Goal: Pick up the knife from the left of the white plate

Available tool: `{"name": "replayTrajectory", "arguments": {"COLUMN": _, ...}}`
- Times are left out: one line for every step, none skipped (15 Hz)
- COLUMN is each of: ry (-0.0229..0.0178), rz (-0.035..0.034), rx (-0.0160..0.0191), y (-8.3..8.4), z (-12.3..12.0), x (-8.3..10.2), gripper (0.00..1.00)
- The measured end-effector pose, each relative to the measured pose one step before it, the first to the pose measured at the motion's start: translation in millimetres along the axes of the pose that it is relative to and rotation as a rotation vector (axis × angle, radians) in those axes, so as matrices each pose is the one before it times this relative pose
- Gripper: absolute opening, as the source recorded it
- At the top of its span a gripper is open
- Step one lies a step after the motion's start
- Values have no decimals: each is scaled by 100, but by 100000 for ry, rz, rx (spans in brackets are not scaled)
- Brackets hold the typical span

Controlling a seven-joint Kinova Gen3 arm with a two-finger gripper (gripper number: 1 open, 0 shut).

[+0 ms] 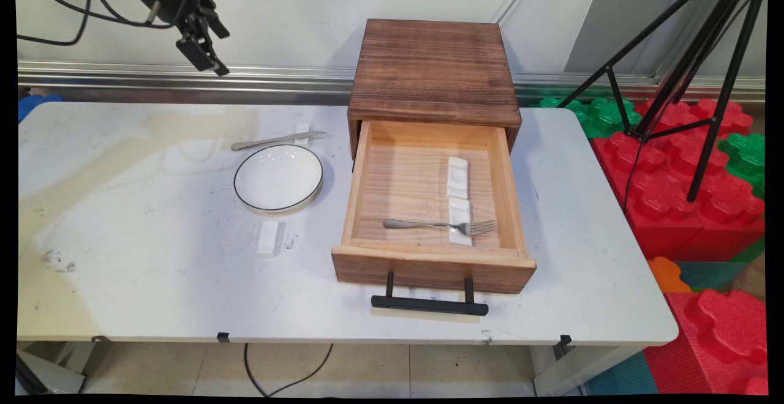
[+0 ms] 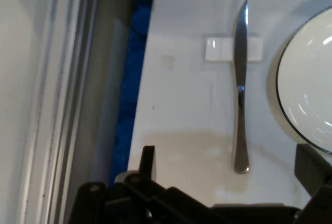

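Main view: white table, wooden drawer box pulled open with a fork inside, plate, then the knife, lying crosswise behind the plate. Gripper hangs high above-left, fingers spread, empty.

One round white plate with a thin dark rim lies on the table. One silver metal knife lies just behind it. One silver metal fork lies in the drawer. There are four small white rectangular ceramic cutlery rests: one under the knife's blade, one alone on the table in front of the plate, and two inside the drawer, a farther one and a nearer one under the fork. One brown wooden cabinet stands on the table, with one light wooden drawer pulled open, bearing one black bar handle. One black tripod stands at the right.
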Motion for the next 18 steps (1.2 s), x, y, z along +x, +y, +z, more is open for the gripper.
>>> {"name": "replayTrajectory", "arguments": {"ry": -945, "rz": 928, "rx": -1941, "y": -352, "z": 916, "x": -111, "gripper": 100}}
{"name": "replayTrajectory", "arguments": {"ry": -653, "rz": 825, "rx": -1837, "y": -284, "z": 823, "x": -22, "gripper": 100}}
{"name": "replayTrajectory", "arguments": {"ry": -384, "rz": 618, "rx": -1258, "y": -203, "z": 554, "x": 21, "gripper": 100}}
{"name": "replayTrajectory", "arguments": {"ry": -536, "rz": 850, "rx": -1896, "y": -291, "z": 854, "x": -3, "gripper": 100}}
{"name": "replayTrajectory", "arguments": {"ry": -599, "rz": 890, "rx": -2047, "y": -362, "z": 1000, "x": 1, "gripper": 100}}
{"name": "replayTrajectory", "arguments": {"ry": -569, "rz": 674, "rx": -1828, "y": -380, "z": 984, "x": -18, "gripper": 100}}
{"name": "replayTrajectory", "arguments": {"ry": -366, "rz": 322, "rx": -1234, "y": -388, "z": 844, "x": 2, "gripper": 100}}
{"name": "replayTrajectory", "arguments": {"ry": -188, "rz": 183, "rx": -783, "y": -254, "z": 548, "x": -3, "gripper": 100}}
{"name": "replayTrajectory", "arguments": {"ry": -210, "rz": 313, "rx": -1213, "y": -387, "z": 825, "x": 38, "gripper": 100}}
{"name": "replayTrajectory", "arguments": {"ry": -53, "rz": 215, "rx": -790, "y": -270, "z": 539, "x": 49, "gripper": 100}}
{"name": "replayTrajectory", "arguments": {"ry": 42, "rz": 325, "rx": -1323, "y": -377, "z": 795, "x": 69, "gripper": 100}}
{"name": "replayTrajectory", "arguments": {"ry": 6, "rz": 180, "rx": -800, "y": -258, "z": 522, "x": 44, "gripper": 100}}
{"name": "replayTrajectory", "arguments": {"ry": 3, "rz": 214, "rx": -1164, "y": -398, "z": 759, "x": 69, "gripper": 100}}
{"name": "replayTrajectory", "arguments": {"ry": -35, "rz": 173, "rx": -1302, "y": -473, "z": 861, "x": 57, "gripper": 100}}
{"name": "replayTrajectory", "arguments": {"ry": -41, "rz": 198, "rx": -1480, "y": -540, "z": 929, "x": 91, "gripper": 100}}
{"name": "replayTrajectory", "arguments": {"ry": 3, "rz": 125, "rx": -1049, "y": -331, "z": 610, "x": 46, "gripper": 100}}
{"name": "replayTrajectory", "arguments": {"ry": -9, "rz": -4, "rx": -654, "y": -234, "z": 415, "x": 4, "gripper": 100}}
{"name": "replayTrajectory", "arguments": {"ry": 68, "rz": 66, "rx": -935, "y": -377, "z": 642, "x": 79, "gripper": 100}}
